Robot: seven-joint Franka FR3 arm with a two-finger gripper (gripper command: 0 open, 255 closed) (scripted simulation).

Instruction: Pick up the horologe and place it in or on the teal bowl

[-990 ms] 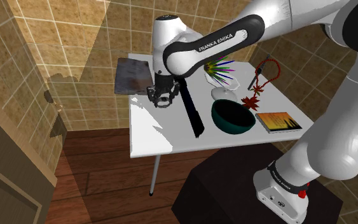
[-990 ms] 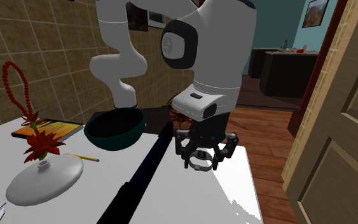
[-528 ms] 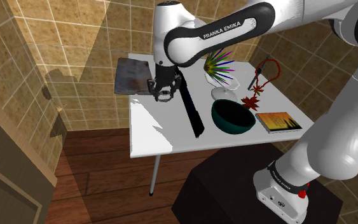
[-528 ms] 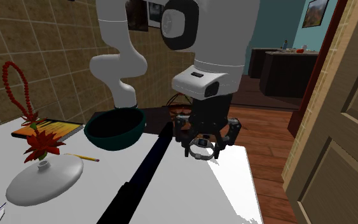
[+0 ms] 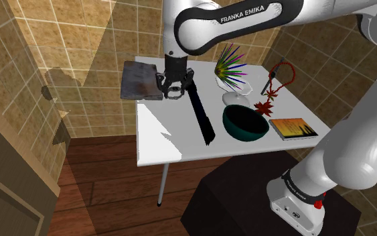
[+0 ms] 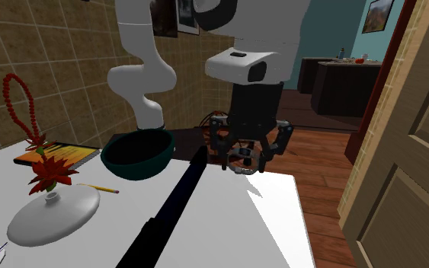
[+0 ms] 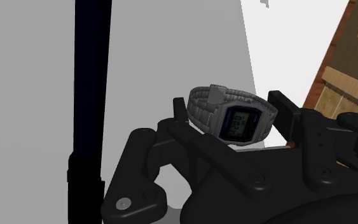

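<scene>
Gripper point(image 5: 172, 90), upper centre of the shoulder view, hangs above the far end of the white table point(image 5: 159, 144), fingers clamped on one watch point(image 7: 231, 118) with a grey link band and a dark rectangular digital face. One teal bowl point(image 5: 246, 125) sits right of centre, beyond one long black bar point(image 5: 201, 115). Bare tabletop spreads left of the bar to the near edge.

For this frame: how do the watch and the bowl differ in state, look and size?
The watch is clasped in the gripper, raised off the table; the bowl sits on the table. The watch is grey with a dark face; the bowl is dark teal. The watch is much smaller than the bowl. What they share: both are over the same white table.
</scene>
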